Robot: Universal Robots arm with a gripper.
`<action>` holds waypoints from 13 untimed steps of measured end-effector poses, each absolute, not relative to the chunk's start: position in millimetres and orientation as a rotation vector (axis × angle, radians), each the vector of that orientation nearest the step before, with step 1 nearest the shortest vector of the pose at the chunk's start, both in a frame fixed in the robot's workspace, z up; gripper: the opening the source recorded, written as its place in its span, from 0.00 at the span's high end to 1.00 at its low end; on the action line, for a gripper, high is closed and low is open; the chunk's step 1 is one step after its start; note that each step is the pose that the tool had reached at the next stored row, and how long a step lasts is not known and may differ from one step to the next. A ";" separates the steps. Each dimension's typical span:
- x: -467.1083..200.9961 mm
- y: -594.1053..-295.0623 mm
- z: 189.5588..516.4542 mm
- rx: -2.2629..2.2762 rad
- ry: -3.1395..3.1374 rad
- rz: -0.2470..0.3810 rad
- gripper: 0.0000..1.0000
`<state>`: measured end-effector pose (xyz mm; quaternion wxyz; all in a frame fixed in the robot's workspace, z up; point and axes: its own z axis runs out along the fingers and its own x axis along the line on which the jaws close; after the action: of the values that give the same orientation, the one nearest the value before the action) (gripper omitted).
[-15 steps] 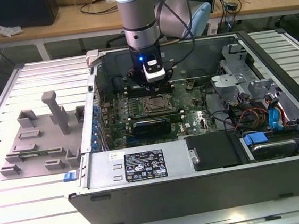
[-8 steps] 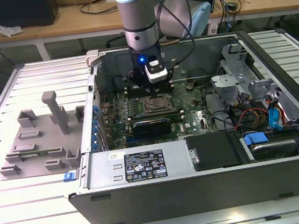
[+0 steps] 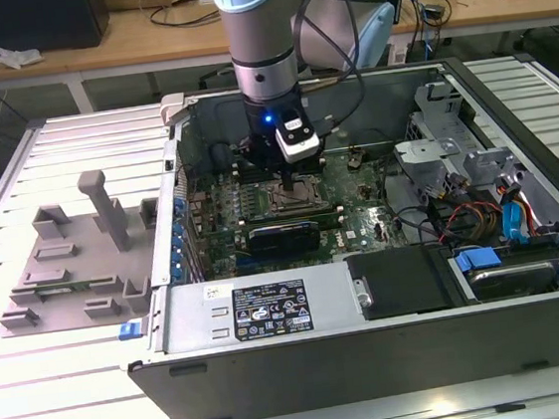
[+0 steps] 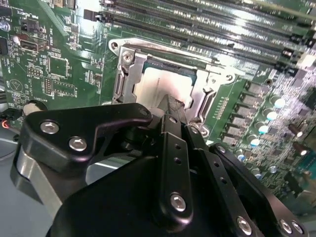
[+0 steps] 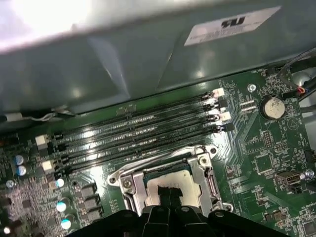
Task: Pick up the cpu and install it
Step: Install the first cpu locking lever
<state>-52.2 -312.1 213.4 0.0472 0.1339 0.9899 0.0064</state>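
exterior view: arm reaching into the open PC case, grey tray sitting outside on the tabletop
wrist views: one cpu lying in the socket frame, four memory slots running just beside
pincer: hovering right over the cpu, it's together

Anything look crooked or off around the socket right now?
Nothing stands out. The cpu lies flat and square inside the socket frame, with the gripper right over it. The memory slots beside the socket look intact in both wrist views.
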 end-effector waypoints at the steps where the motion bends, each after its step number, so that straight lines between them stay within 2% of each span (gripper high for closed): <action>1: -52.1 -313.1 213.1 0.398 3.021 0.020 0.89; 13: -46.2 -317.2 210.6 0.080 3.050 0.034 0.89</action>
<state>-46.2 -317.2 210.6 0.0451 0.0261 0.9986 0.0110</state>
